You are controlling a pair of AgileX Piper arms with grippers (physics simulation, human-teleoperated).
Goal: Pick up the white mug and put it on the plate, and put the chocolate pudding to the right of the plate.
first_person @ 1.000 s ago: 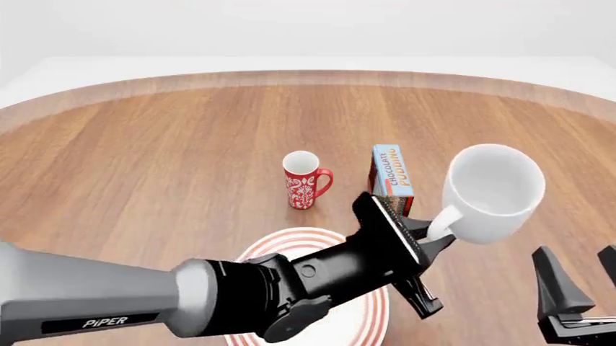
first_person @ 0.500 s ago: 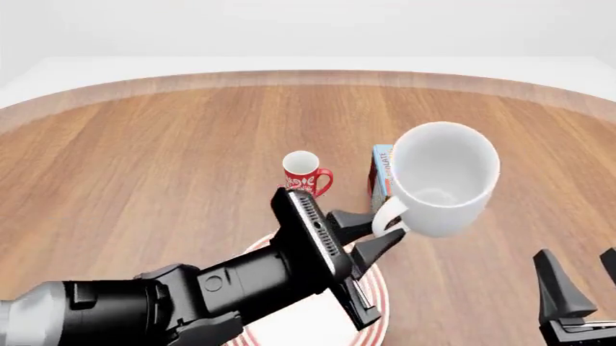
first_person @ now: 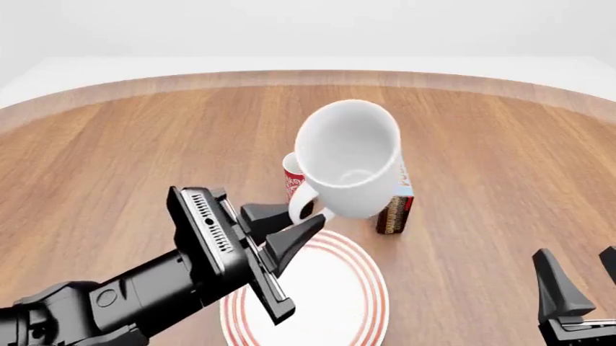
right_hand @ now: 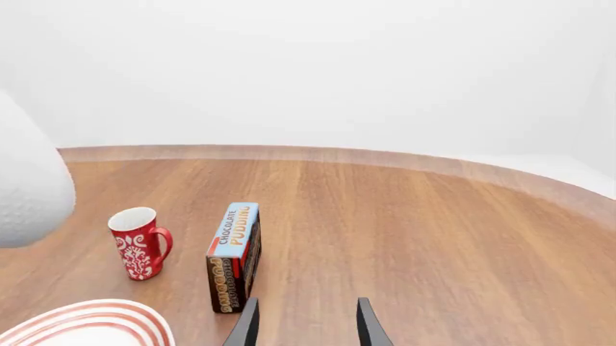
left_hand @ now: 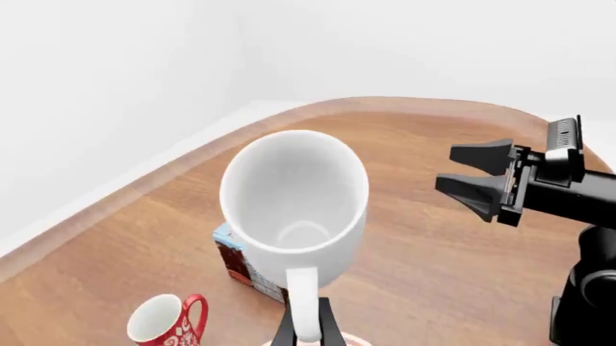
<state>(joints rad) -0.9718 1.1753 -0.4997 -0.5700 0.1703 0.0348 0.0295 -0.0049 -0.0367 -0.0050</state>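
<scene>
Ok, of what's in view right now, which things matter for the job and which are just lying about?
Part of the job:
- plain white ceramic mug, held by its handle in the left gripper
- large round white plate with red rings

Just lying about:
- small blue-faced chocolate pudding box
- slim red mug with white pattern

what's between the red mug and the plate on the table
Nothing: in the right wrist view, only bare wood separates the red mug from the plate. In the front view the held white mug overlaps that stretch.
</scene>
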